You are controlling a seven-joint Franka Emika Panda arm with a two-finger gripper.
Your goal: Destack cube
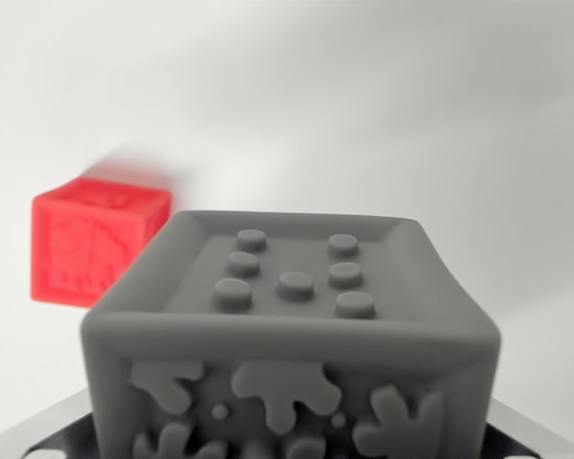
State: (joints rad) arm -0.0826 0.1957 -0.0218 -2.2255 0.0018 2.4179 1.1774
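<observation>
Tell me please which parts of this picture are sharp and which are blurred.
In the wrist view, the grey cube close to the camera is sharp, its raised dots clear; the red cube behind, toward the wrist view's left, is soft, with a smeared top edge; lighting is even, shadows faint.

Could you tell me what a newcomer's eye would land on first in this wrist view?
The grey cube fills the lower middle, close to the camera, its top face studded with round bumps. Behind it, at the wrist view's left, a blurred red cube stands out against the white surface.
</observation>
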